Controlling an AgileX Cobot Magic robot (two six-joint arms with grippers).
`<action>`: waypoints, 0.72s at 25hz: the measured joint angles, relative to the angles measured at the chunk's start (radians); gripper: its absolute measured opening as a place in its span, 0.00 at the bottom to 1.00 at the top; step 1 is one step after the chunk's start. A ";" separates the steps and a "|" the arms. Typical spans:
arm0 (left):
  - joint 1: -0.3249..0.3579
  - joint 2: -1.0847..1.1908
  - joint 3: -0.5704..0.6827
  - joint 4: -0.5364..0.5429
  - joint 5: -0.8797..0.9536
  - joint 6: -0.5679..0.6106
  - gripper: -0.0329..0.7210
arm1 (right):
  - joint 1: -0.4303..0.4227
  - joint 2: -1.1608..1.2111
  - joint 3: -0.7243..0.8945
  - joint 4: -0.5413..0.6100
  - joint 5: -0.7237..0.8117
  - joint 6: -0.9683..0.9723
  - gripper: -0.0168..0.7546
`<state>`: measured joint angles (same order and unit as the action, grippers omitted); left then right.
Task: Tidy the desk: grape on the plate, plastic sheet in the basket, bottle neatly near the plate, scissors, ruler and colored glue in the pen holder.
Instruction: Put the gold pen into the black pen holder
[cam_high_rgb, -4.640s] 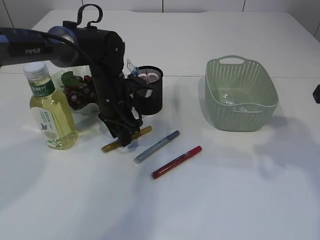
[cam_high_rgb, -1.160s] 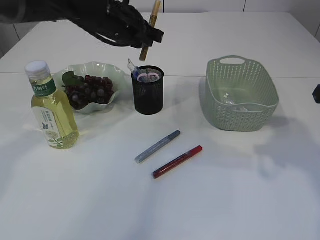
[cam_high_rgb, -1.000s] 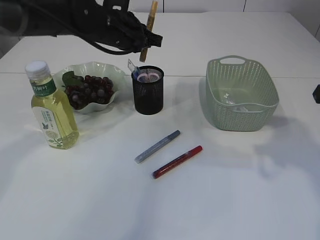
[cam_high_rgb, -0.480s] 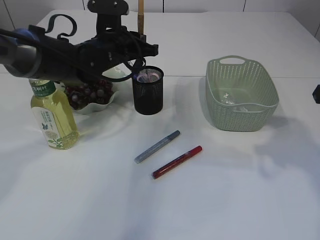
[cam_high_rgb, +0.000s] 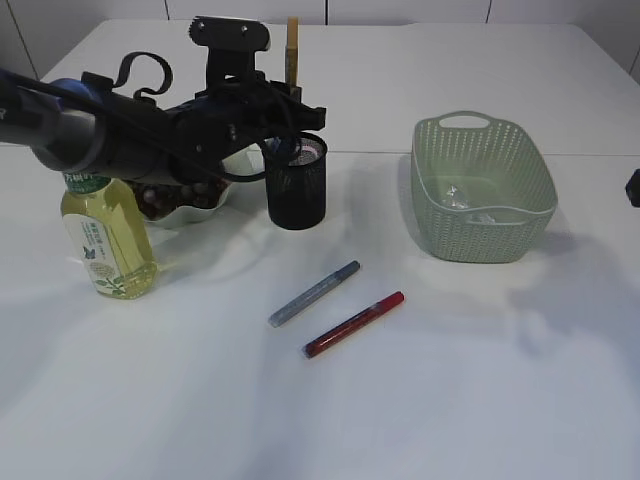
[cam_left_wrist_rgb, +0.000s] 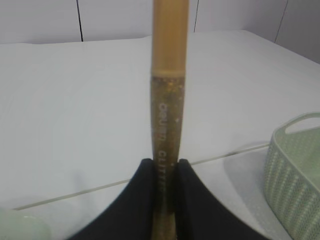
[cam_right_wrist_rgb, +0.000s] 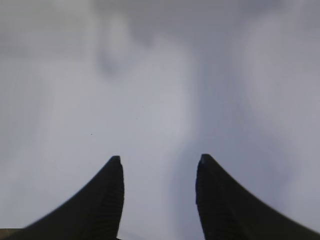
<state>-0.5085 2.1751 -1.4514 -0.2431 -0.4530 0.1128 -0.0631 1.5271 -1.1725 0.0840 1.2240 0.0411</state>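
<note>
Gold glitter glue pen (cam_high_rgb: 293, 52) is standing pretty much straight up, pinched low on its barrel by the left gripper (cam_high_rgb: 291, 95), right over the black mesh pen holder (cam_high_rgb: 296, 182). Can't tell whether its bottom tip is inside the cup, since the gripper body blocks it. From the left wrist view the two dark fingers (cam_left_wrist_rgb: 146, 192) are clamped tight on either side of the glittery tube (cam_left_wrist_rgb: 168, 120), cap end up.

Around the pen holder: grapes (cam_high_rgb: 180, 196) sit in the wavy pale bowl (cam_high_rgb: 182, 214) at about 9 o'clock from it, mostly hidden behind the arm. The bottle (cam_high_rgb: 105, 240) of yellowish drink stands upright at roughly 8 o'clock, near the bowl. Two more glue pens lie flat on the table, a blue-grey one (cam_high_rgb: 314, 293) at 6 o'clock from the holder and a red one (cam_high_rgb: 354, 324) just past it at about 5 o'clock, roughly parallel and not touching. The green basket (cam_high_rgb: 523, 213) is off at 3 o'clock with something clear and crumpled (cam_high_rgb: 462, 201) in the bottom.

Right gripper (cam_right_wrist_rgb: 159, 162) is hanging over bare white table (cam_right_wrist_rgb: 150, 90), jaws apart with nothing between them.
</note>
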 joint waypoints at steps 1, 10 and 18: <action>-0.001 0.003 0.000 0.000 0.000 -0.002 0.13 | 0.000 0.000 0.000 0.000 0.000 0.000 0.51; -0.002 0.017 0.000 0.000 -0.005 -0.033 0.14 | 0.000 0.000 0.000 0.000 0.000 0.000 0.51; -0.009 0.017 0.000 0.004 0.017 -0.054 0.15 | 0.000 0.000 0.000 0.004 0.000 0.000 0.51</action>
<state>-0.5175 2.1925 -1.4514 -0.2394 -0.4364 0.0586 -0.0631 1.5271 -1.1725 0.0880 1.2240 0.0411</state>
